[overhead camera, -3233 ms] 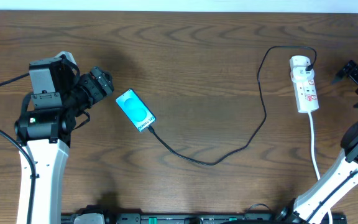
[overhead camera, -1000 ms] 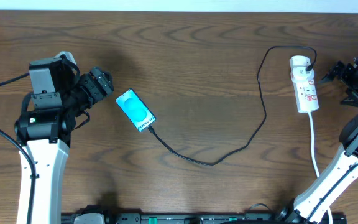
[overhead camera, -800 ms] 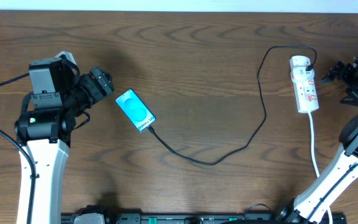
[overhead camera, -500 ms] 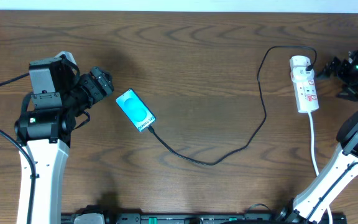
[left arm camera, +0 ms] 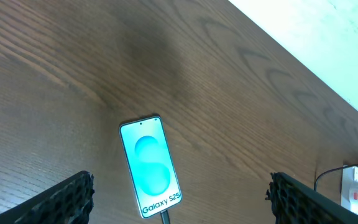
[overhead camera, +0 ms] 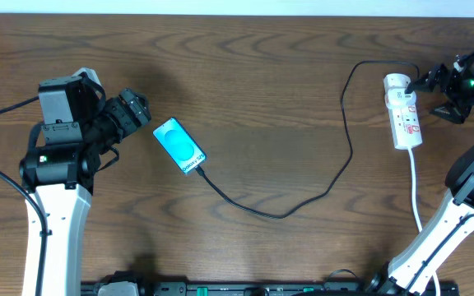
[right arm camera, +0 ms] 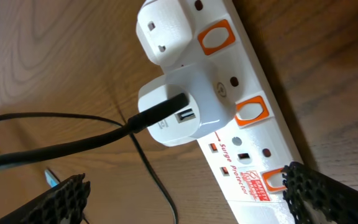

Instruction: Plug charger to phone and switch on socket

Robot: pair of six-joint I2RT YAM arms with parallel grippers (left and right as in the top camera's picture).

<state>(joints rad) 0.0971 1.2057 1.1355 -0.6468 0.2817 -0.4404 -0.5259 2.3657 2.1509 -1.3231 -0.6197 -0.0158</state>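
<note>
Left wrist: phone [left arm camera: 149, 165] "Galaxy S25"; right wrist: socket [right arm camera: 260, 134] "Surge Protector"; left tool [left arm camera: 180, 199], right tool [right arm camera: 188, 196] released.

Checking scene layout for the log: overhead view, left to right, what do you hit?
left tool → phone → charger cable → power strip → right tool

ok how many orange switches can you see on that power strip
3 on the power strip, right wrist view: top switch by the white plug, middle switch by the usb adapter, bottom switch half hidden. More may be out of frame.
</note>
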